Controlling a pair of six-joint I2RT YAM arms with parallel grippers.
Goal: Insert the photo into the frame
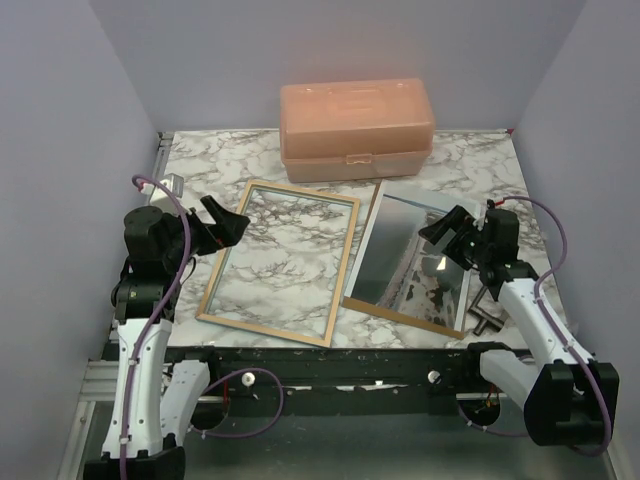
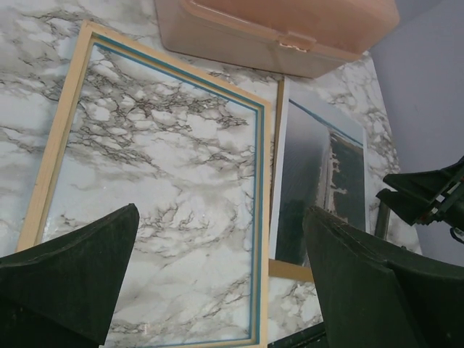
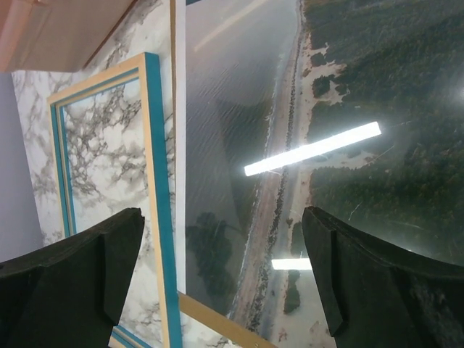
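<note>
As the left gripper (image 1: 225,222) and right gripper (image 1: 445,228) hang wide open and empty, the photo (image 1: 395,255) lies just right of the frame (image 1: 283,262). Left wrist: frame flat below. Right wrist: photo thin and flat; a pinch may slip or bend it.

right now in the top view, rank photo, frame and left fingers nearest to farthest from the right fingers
1. photo, beneath the right fingers
2. frame, left of the photo
3. left fingers, over the frame's left rim
</note>
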